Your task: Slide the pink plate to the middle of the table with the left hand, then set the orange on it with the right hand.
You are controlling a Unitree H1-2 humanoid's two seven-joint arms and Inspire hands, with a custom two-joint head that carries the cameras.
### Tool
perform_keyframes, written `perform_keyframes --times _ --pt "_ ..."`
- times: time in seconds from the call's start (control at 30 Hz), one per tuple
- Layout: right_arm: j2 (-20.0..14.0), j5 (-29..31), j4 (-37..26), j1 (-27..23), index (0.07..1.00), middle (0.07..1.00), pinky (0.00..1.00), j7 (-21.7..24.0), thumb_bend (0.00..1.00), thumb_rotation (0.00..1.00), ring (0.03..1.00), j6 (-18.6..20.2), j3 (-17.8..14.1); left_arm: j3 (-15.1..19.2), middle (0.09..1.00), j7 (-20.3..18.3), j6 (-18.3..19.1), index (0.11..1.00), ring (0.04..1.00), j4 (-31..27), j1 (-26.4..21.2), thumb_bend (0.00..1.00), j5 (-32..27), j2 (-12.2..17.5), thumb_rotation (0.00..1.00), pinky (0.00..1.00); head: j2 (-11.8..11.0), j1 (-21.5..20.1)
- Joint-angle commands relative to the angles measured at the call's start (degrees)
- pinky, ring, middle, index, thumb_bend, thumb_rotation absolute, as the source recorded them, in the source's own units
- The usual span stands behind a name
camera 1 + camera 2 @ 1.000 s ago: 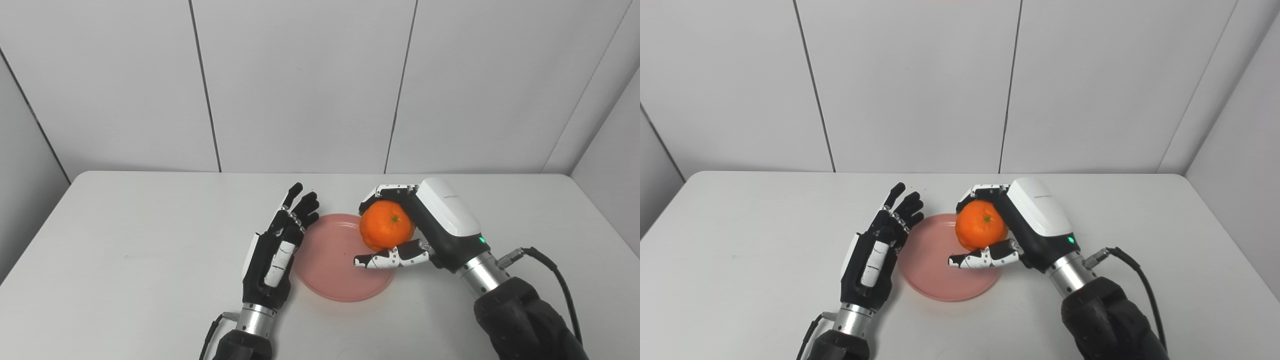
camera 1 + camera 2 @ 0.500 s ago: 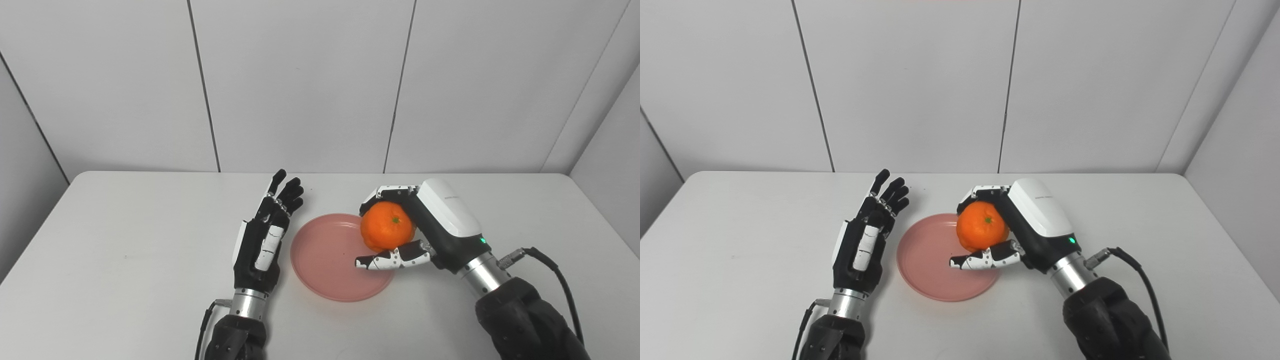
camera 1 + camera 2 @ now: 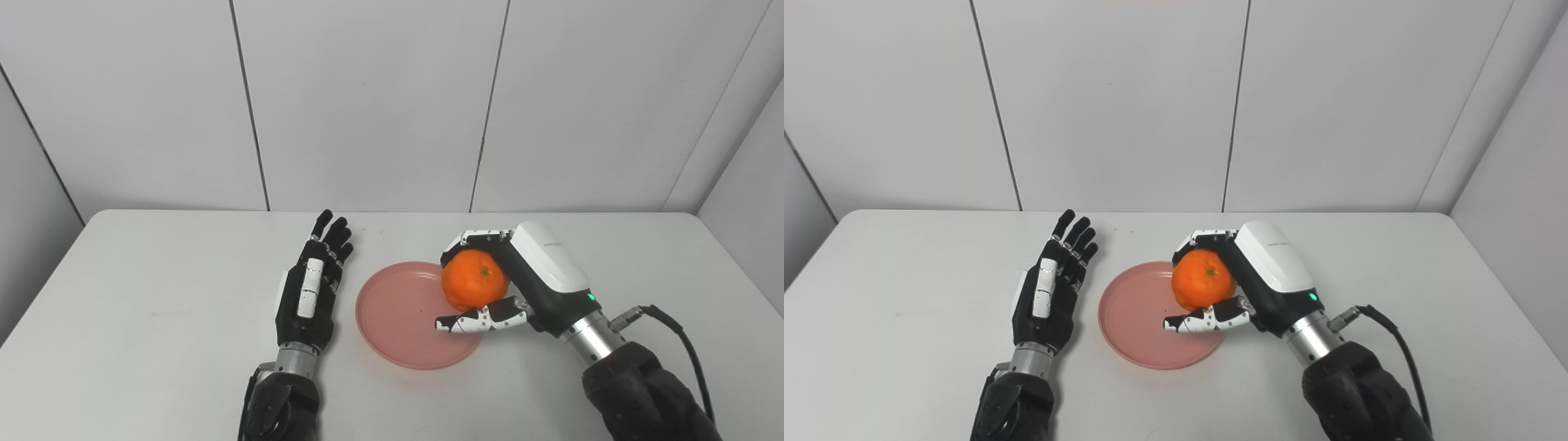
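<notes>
Right robot hand (image 3: 520, 282) grips orange (image 3: 474, 286) over plate (image 3: 398, 324) right rim; should shift toward centre, lower, then release. Left robot hand (image 3: 309, 294) spread, empty, beside plate.

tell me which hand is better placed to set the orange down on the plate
The right hand: it is shut on the orange, held over the right edge of the pink plate. The left hand is open, empty, and off to the plate's left.
</notes>
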Motion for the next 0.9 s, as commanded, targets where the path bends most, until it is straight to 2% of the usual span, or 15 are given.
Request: perform_keyframes --times 0.0,0.2,0.5,0.7,0.87 --pt "-0.34 -0.07 -0.74 -1.44 0.476 0.299 0.16 -0.42 0.50 0.15 0.209 -2.48 -0.33 0.53 0.931 -1.49 3.31 0.934 0.966 2.60 4.33 0.89 -1.30 1.12 0.75 0.99 0.05 0.08" --pt "-0.09 -0.77 1.24 -2.52 0.479 0.326 0.18 0.15 0.50 0.16 0.238 -2.76 0.94 1.65 0.930 -1.38 7.73 0.949 0.972 1.26 4.52 0.88 -3.88 0.29 0.77 1.00 0.10 -0.02" --pt "1.61 -2.46 5.68 -4.58 0.479 0.328 0.18 -0.19 0.50 0.16 0.243 -2.61 3.06 1.75 0.932 -1.40 8.29 0.947 0.970 0.74 4.92 0.87 -3.93 -0.33 0.76 1.00 0.16 -0.49" --pt "2.44 -4.44 12.01 -7.42 0.474 0.305 0.16 -1.87 0.50 0.16 0.220 -5.00 4.79 2.17 0.915 0.24 6.98 0.939 0.957 0.67 5.16 0.86 -2.99 -1.47 0.73 0.98 0.31 -0.29" --pt "3.14 -4.85 16.03 -9.10 0.474 0.297 0.15 -2.63 0.50 0.16 0.212 -6.41 5.93 1.53 0.875 4.54 0.58 0.910 0.922 1.78 5.17 0.88 3.18 -2.04 0.70 0.99 0.45 -0.30"
